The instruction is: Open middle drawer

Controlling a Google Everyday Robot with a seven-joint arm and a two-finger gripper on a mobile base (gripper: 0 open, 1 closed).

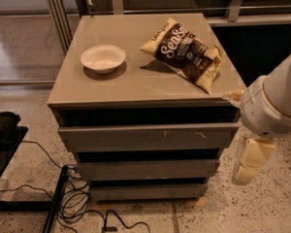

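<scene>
Camera view: claw (246,165) hangs near the middle drawer (148,169)'s right end.

— What stands around the grey cabinet (136,84)?
— A speckled terrazzo floor (266,208) lies under it, with black cables (75,198) coiled by its lower left corner.
— And behind it?
— Glass panels in metal frames (24,33) at its left rear, a dark recess at its right rear. The light is dim and warm. The gripper (251,161) hangs just right of it.
</scene>
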